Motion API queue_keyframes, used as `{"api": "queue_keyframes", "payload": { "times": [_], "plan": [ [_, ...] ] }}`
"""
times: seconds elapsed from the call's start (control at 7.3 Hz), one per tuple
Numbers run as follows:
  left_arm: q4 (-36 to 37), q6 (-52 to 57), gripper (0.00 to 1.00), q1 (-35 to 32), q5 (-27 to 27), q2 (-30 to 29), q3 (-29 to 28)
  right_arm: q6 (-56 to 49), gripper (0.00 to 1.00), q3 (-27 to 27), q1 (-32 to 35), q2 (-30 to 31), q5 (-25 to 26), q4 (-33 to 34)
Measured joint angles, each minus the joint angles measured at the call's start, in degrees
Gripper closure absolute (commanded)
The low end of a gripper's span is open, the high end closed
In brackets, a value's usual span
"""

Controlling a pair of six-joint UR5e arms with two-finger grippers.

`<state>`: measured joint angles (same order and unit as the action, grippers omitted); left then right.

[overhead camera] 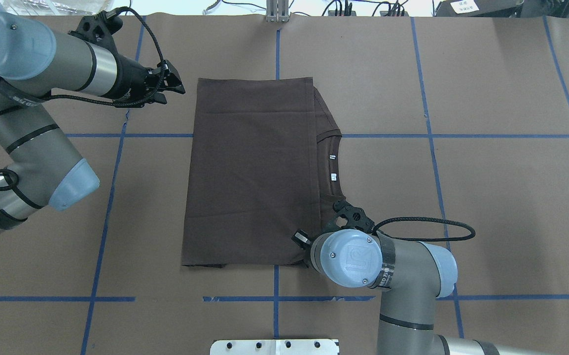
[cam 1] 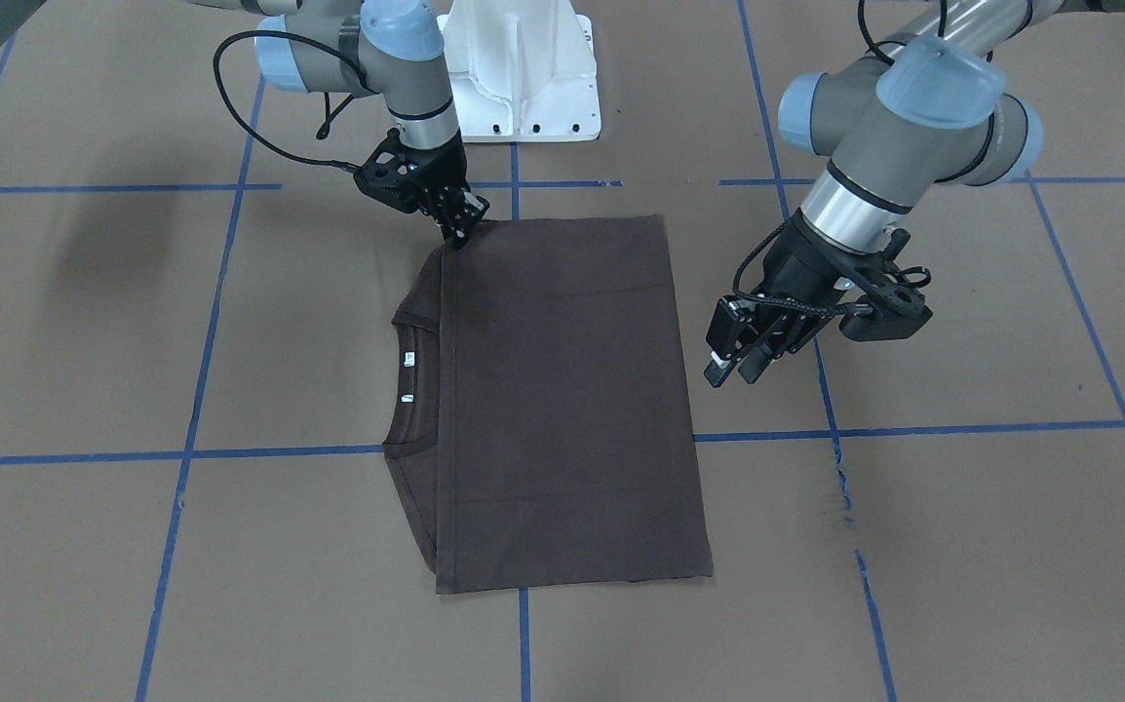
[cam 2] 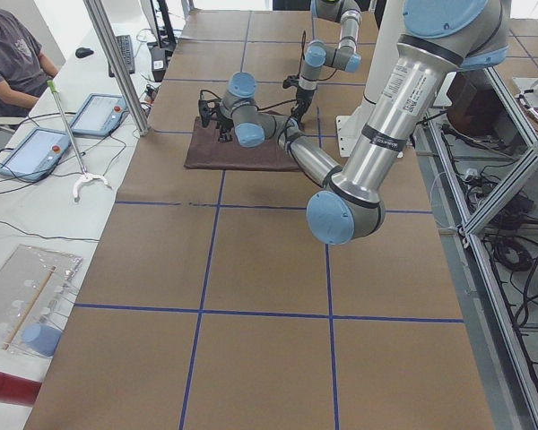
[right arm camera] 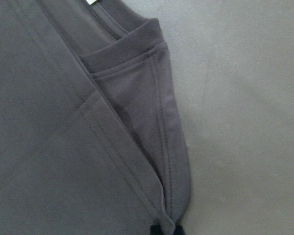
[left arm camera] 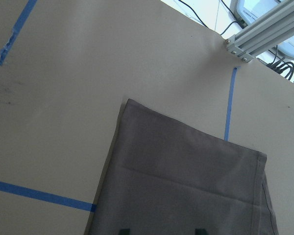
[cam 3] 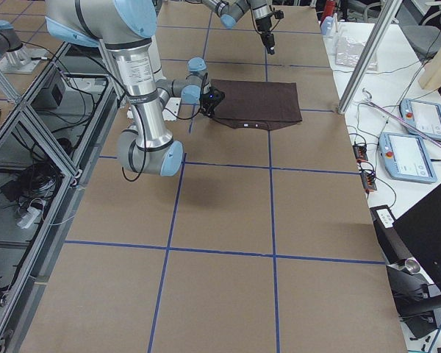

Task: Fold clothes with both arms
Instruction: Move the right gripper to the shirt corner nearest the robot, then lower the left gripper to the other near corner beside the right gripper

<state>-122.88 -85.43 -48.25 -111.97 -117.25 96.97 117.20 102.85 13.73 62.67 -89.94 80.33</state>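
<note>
The dark grey-brown T-shirt (cam 1: 562, 390) lies flat on the brown table, folded into a rectangle. Its ribbed collar (cam 1: 413, 390) and white neck tags peek out at one side. My right gripper (cam 1: 457, 234) is down at the shirt's corner nearest the robot base, on the collar side. The right wrist view shows that gripper (right arm camera: 166, 230) closing on the folded edge of the shirt (right arm camera: 63, 122). My left gripper (cam 1: 736, 369) hovers open just off the opposite long edge, holding nothing. In the overhead view the left gripper (overhead camera: 176, 85) sits beside the shirt's (overhead camera: 250, 167) far corner.
The white base pedestal (cam 1: 523, 68) stands at the robot's edge of the table. Blue tape lines (cam 1: 523, 624) grid the brown surface. A person (cam 2: 18, 54) sits at a side bench with tablets (cam 2: 36, 152), behind an aluminium post (cam 2: 117, 63).
</note>
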Motion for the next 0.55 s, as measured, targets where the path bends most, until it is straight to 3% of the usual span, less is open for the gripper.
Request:
{"api": "queue_keyframes", "payload": {
  "times": [0.55],
  "plan": [
    [0.4,-6.6,0.46,2.0,0.1,1.5,2.6,-0.1,1.0,3.5,0.4,1.9,-0.3,0.1]
  ]
}}
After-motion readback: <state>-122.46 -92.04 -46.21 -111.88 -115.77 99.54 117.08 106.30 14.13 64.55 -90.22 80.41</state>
